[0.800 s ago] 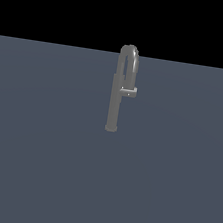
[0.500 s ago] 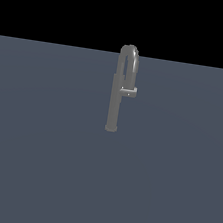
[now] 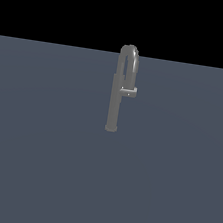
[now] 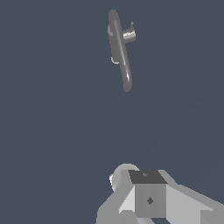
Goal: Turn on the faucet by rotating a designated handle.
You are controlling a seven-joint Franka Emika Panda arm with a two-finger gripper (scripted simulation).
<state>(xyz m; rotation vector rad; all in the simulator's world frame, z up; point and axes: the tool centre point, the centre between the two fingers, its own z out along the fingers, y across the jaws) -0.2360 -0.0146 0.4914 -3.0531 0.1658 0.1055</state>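
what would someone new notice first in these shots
The tall grey faucet stands alone on a dark slate floor, its gooseneck arching above the horizon line. A stubby handle juts from the post toward the exterior view's right. In the wrist view, the gripper sits apart from it.

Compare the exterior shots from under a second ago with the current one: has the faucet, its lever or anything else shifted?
Nothing visibly changed. The tall matte grey metal faucet stands in the same spot on the dark blue-grey surface, and its short grey handle juts towards the exterior view's right as before. No arm appears in any exterior picture. The wrist view shows part of the tool, apart from the faucet.
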